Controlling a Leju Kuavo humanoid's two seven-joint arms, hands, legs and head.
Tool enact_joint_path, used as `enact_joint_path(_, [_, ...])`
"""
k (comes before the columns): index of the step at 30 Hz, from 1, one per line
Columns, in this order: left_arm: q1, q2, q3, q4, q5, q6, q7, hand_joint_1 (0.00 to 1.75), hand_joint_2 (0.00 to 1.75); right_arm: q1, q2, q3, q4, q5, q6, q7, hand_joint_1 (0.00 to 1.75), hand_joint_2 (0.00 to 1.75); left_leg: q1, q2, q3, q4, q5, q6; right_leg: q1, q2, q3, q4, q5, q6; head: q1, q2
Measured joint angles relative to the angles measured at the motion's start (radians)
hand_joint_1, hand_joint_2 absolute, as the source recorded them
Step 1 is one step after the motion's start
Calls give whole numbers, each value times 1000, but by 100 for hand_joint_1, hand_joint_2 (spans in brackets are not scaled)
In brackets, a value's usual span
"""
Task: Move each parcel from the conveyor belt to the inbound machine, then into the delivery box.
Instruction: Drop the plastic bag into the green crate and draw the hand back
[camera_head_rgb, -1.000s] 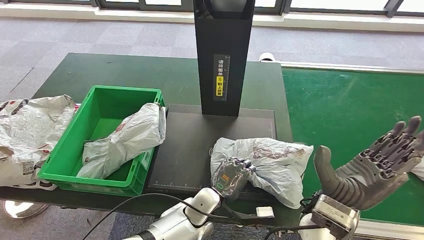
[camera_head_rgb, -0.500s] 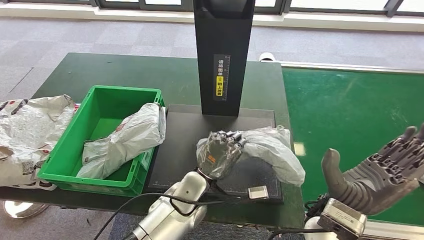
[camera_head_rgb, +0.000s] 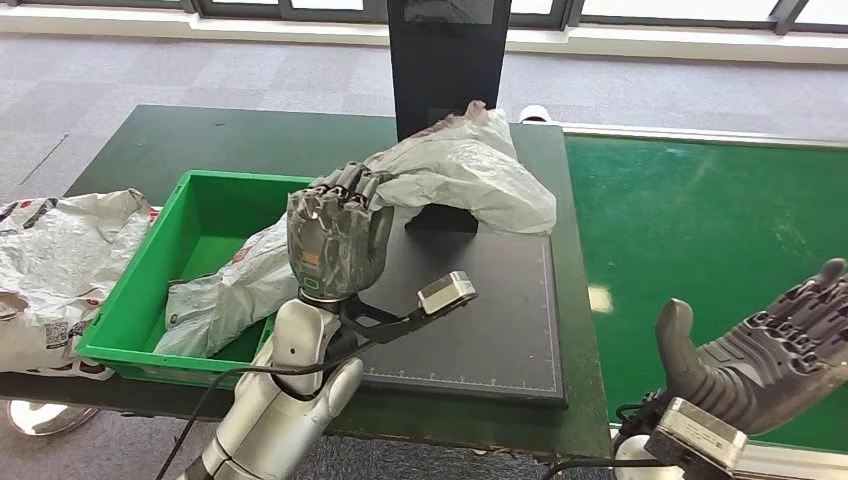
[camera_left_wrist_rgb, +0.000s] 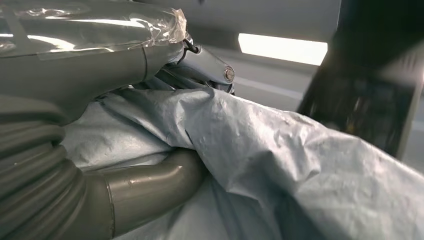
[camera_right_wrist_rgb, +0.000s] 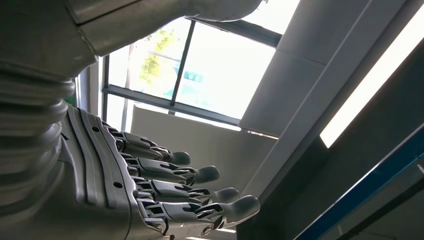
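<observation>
A: Surface? Dark green table (camera_head_rgb: 250, 140) on grey carpet, windows behind; green conveyor belt (camera_head_rgb: 700, 230) to its right.

B: Inbound machine (camera_head_rgb: 470, 330): black platform with a black upright column, mid-table. Green delivery box (camera_head_rgb: 140, 290) just beside it on the left, one grey parcel (camera_head_rgb: 240, 285) lying inside, draped over the box's near-right wall.

A: Left hand (camera_head_rgb: 338, 235)?

B: Raised above the platform's left edge, fingers clenched on a grey poly-bag parcel (camera_head_rgb: 465, 170), which hangs in the air in front of the column. Left wrist view confirms the thumb pressed into the bag.

A: Right hand (camera_head_rgb: 775, 350)?

B: Over the belt, palm up, fingers spread, holding nothing.

A: Other items?

B: Crumpled white bags (camera_head_rgb: 55, 265) at the table's left edge.
</observation>
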Motion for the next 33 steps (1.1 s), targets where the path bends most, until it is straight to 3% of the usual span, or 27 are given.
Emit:
enact_joint_path(7, [17,10,82,-107,0,0,-65,175,175,4,0,-10,-11,1,0,0,0,175,0,0,0,0,0,0,0,0,0,0,0,0,0,0])
enact_joint_path(10, [25,3,158,-103,5,0,-94,175,175,9,1,-13,-20,2,0,0,0,175,0,0,0,0,0,0,0,0,0,0,0,0,0,0])
enact_joint_path(13, [33,-10,303,-64,41,0,-191,175,175,22,1,-15,-31,2,0,0,0,175,0,1,0,0,0,0,0,0,0,0,0,0,0,0])
enact_joint_path(16, [36,-50,526,-14,99,0,-382,175,175,33,2,-19,-39,-2,0,0,0,175,0,2,0,0,0,-1,1,1,-1,0,0,-1,0,0])
enact_joint_path(18, [34,-77,666,18,120,0,-447,175,175,38,2,-22,-43,-4,0,0,0,175,0,2,1,0,1,-1,1,2,-1,0,0,-1,0,0])
enact_joint_path(21, [34,-101,809,52,125,0,-442,175,175,41,2,-28,-45,-4,0,0,0,175,1,2,0,0,1,-1,1,2,-2,0,0,-1,0,0])
enact_joint_path(24, [34,-117,897,75,118,0,-420,175,175,42,2,-33,-45,-2,0,0,0,175,1,1,-1,0,1,-1,1,1,-2,0,0,-1,0,0])
enact_joint_path(33, [34,-134,996,114,115,0,-402,175,175,47,3,-37,-45,-2,0,0,0,175,0,1,-1,0,0,0,0,1,-2,0,0,-1,0,0])
